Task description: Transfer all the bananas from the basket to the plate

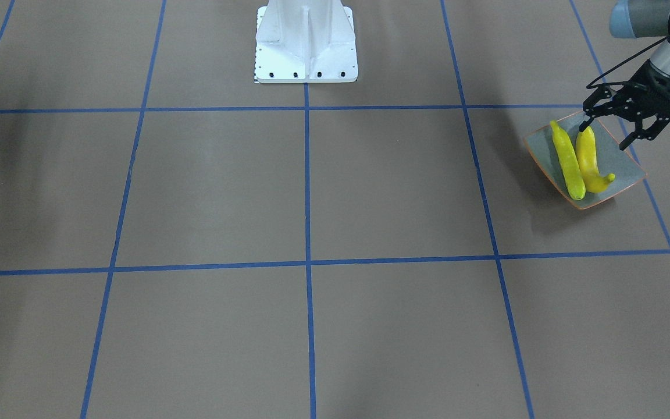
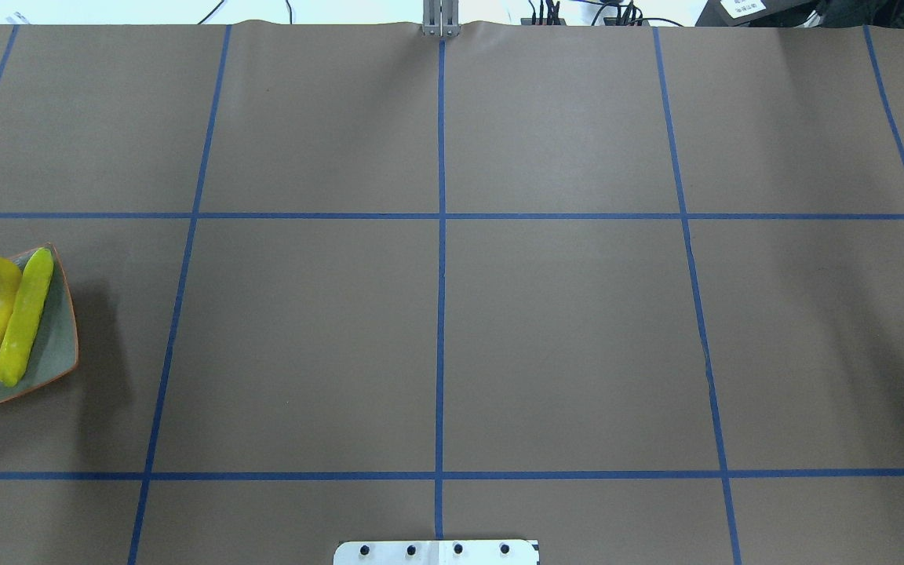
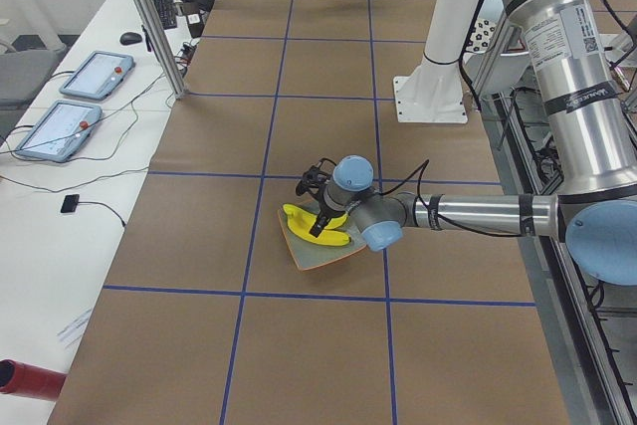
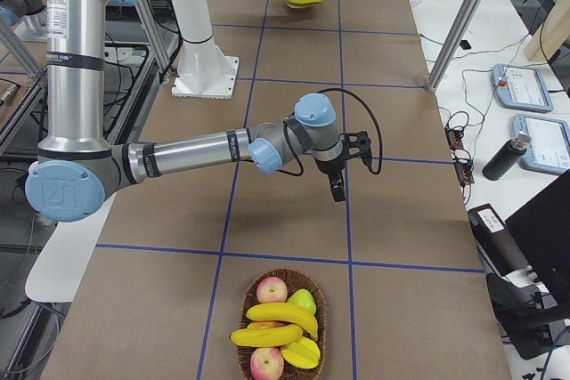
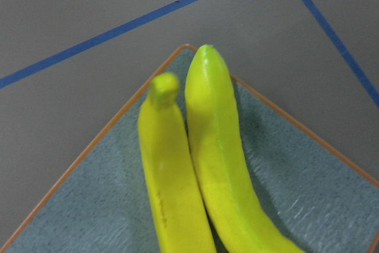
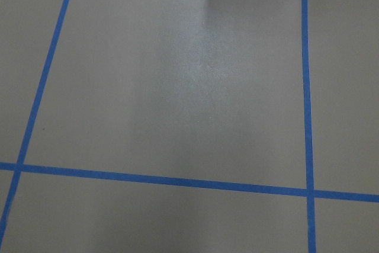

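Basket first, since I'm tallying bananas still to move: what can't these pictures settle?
- Basket: in exterior right, its bananas overlap among other fruit, so their count is unsure; in exterior left, too small.
- Plate: cut off by the overhead view's left edge.
- Right gripper: shown whole only in exterior right.

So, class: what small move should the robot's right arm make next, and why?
Probably bring the right gripper over the brown woven basket and lower it toward the topmost glossy yellow banana. Only two yellow bananas lie on the square grey-green plate, more remain in the basket, and this gripper hangs over the brown table.
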Controlling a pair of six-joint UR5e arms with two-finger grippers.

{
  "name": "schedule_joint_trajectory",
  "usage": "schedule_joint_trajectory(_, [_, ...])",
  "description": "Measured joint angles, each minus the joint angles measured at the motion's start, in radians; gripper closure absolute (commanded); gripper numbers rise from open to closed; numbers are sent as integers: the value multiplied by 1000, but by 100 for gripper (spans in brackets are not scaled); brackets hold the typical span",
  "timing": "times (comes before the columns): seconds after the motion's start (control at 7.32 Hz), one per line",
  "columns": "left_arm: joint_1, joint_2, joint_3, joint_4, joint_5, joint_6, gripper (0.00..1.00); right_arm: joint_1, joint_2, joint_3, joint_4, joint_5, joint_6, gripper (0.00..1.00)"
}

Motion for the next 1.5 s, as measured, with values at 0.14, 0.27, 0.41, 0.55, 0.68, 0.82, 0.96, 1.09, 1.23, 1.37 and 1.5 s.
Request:
schedule_joint_trajectory(0.14, [-2, -15, 0, 1, -9, -3, 0, 47, -10, -47, 2, 46, -87, 0])
schedule_joint_trajectory(0.27, [-2, -25, 2, 1, -13, -5, 0, 116, -14, -123, 4, 109, -210, 0])
schedule_joint_trajectory(0.41, [-2, -33, 3, 1, -14, -5, 0, 186, -15, -208, 4, 161, -327, 0])
schedule_joint_trajectory(0.55, [-2, -39, 4, 1, -14, -5, 0, 238, -15, -286, 5, 186, -418, 1])
schedule_joint_trajectory(0.68, [-2, -43, 6, 1, -13, -6, 0, 266, -13, -352, 7, 172, -478, 2])
schedule_joint_trajectory(0.82, [-2, -47, 7, 1, -12, -6, 0, 277, -9, -396, 11, 109, -506, 5])
schedule_joint_trajectory(0.96, [-2, -49, 6, 1, -11, -6, 0, 281, -7, -424, 17, 42, -513, 12])
schedule_joint_trajectory(1.09, [-2, -52, 5, 1, -10, -6, 0, 281, -6, -452, 21, 7, -515, 16])
schedule_joint_trajectory(1.23, [-2, -57, 4, 1, -10, -6, 0, 280, -6, -473, 23, -7, -511, 17])
schedule_joint_trajectory(1.37, [-2, -64, 4, 1, -9, -6, 0, 275, -5, -485, 24, -11, -490, 17])
schedule_joint_trajectory(1.5, [-1, -70, 5, 1, -9, -6, 0, 265, -5, -491, 29, -10, -449, 17])
